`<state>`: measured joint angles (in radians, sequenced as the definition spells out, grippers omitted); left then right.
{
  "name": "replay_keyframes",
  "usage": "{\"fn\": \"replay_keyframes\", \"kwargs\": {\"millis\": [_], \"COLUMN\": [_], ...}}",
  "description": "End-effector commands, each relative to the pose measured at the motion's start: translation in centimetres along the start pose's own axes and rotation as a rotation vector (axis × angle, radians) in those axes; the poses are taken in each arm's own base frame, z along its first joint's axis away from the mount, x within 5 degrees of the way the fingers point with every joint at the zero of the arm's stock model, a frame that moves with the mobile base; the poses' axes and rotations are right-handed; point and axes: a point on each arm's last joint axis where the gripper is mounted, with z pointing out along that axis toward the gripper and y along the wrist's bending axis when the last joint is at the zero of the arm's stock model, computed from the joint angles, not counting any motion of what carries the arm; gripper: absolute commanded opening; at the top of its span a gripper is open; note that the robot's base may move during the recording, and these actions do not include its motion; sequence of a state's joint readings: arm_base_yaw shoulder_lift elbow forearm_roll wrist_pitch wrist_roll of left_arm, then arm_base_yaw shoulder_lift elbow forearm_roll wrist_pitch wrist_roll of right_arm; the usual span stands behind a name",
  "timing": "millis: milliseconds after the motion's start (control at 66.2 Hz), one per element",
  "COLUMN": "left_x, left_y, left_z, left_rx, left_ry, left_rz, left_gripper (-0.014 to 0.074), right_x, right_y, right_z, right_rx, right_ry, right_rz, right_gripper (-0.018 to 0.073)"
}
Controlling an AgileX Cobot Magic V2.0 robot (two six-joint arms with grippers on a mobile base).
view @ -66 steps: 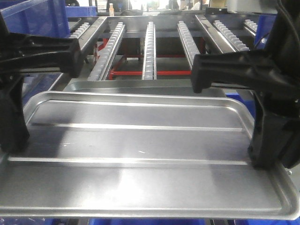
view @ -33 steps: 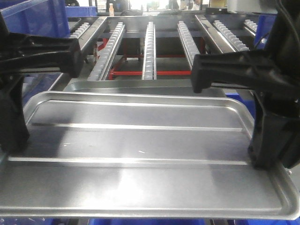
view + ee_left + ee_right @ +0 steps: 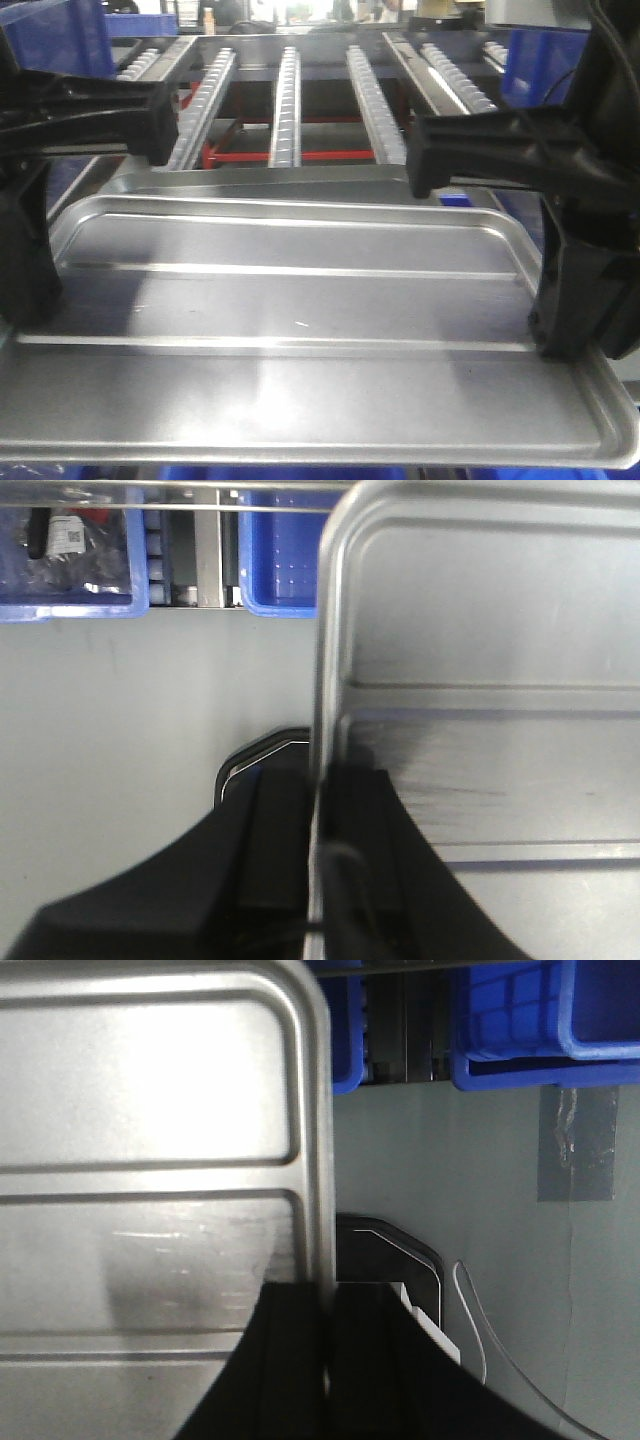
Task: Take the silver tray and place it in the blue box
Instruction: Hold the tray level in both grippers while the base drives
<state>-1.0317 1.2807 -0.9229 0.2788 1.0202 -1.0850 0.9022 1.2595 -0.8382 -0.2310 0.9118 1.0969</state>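
Roller racks [image 3: 285, 100] have shifted left; left gripper [image 3: 318, 790] and right gripper [image 3: 326, 1305] (arms outstretched) clamp the silver tray [image 3: 300, 300] by its rims.

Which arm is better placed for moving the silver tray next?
Neither alone: the left gripper clamps the left rim of the silver tray, the right gripper its right rim; both must carry together.

Straight ahead, silver metal roller rails [image 3: 287, 110] run back over a red steel frame [image 3: 300, 156], with bright light washing in behind them. A blue plastic bin [image 3: 50, 35] sits up at the left. Down below is plain grey floor [image 3: 120, 710], with a blue plastic tub of bagged parts [image 3: 70, 608] at its edge, a grey tape patch [image 3: 577, 1145] and a thin white cable [image 3: 497, 1355] nearby.
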Motion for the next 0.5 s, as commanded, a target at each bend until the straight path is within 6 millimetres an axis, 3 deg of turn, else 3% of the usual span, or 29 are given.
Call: {"fn": "replay_keyframes", "kwargs": {"millis": [0,484], "left_x": [-0.38,-0.38], "left_y": [-0.42,-0.42], "left_z": [-1.32,-1.32], "left_rx": [0.067,0.067], "left_ry": [-0.044,-0.044], "left_rz": [-0.01,-0.01], "left_gripper": [0.0006,0.0005], "right_x": [-0.72,-0.72], "right_y": [0.52,0.52], "right_z": [-1.32,-1.32], "right_rx": [-0.074,-0.074], "right_ry": [-0.065,-0.065], "right_rz": [0.0,0.0], "right_gripper": [0.0056,0.0056]}}
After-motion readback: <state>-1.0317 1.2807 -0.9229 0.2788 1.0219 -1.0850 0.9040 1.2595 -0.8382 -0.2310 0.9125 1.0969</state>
